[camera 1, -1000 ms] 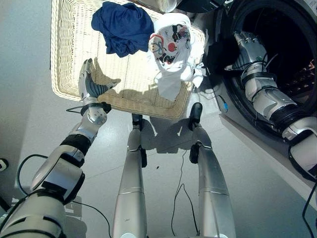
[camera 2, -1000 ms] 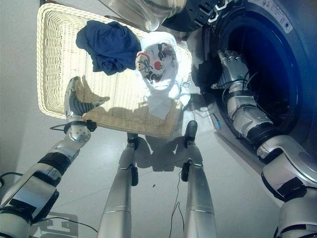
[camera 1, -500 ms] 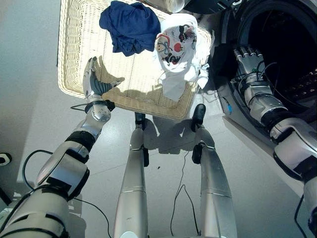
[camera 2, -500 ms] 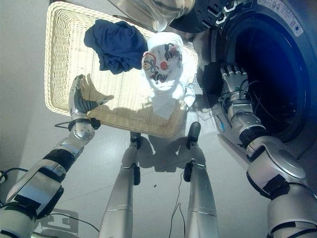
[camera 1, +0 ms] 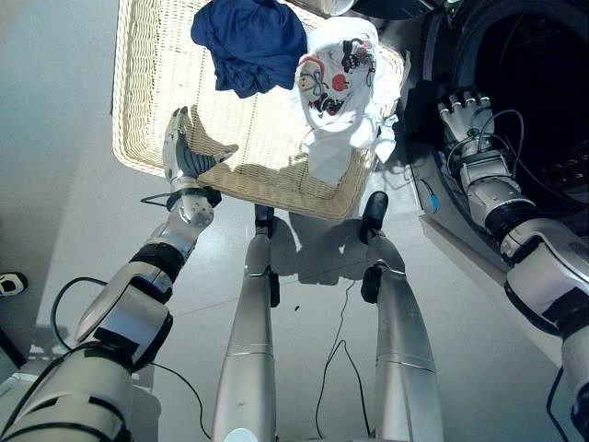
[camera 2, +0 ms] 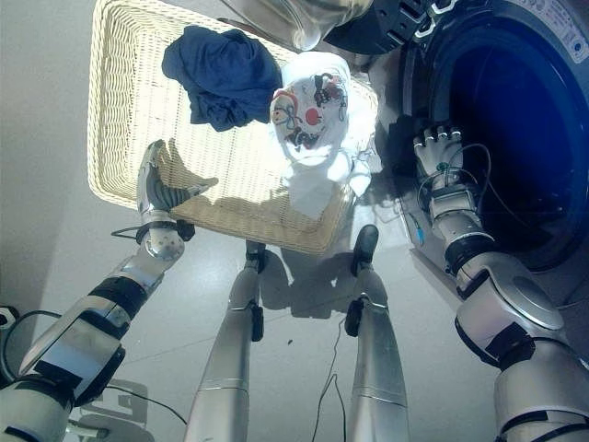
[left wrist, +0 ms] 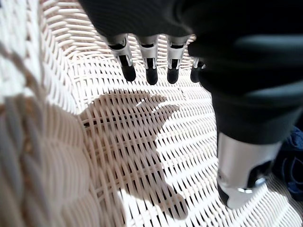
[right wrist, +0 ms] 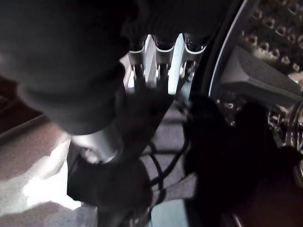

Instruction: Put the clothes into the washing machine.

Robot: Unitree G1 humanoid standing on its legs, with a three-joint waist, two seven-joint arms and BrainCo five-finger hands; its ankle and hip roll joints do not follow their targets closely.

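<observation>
- We see two garments in the wicker basket [camera 1: 147,101] on the floor: a dark blue garment [camera 1: 250,44] bunched at the basket's far end, and just beside it a white printed garment [camera 1: 339,92], on the side nearest the washing machine [camera 2: 515,138].
- The white printed garment carries a red and black design and drapes over the basket's rim toward the machine, its lower edge hanging down outside the wicker.
- The blue garment lies wholly inside the basket, touching or nearly touching the white one; we cannot tell which.
- The left hand [camera 1: 184,152] hovers over the basket's near rim, well apart from both garments, its fingers [left wrist: 149,71] held straight and spread above bare wicker, thumb out to the side, holding nothing. Its shadow falls on the basket floor beneath it.
- The right hand [camera 2: 434,152] is at the mouth of the washing machine's dark drum, on the side of the machine's front nearest the basket. Its fingers are curling closed, bent and slightly apart, with nothing in them.
- In the right wrist view we see the hand against the drum's rim, with the perforated drum wall [right wrist: 274,52] beyond it.
- The machine's door [camera 2: 304,14] stands open past the basket's far end, above the white garment.
</observation>
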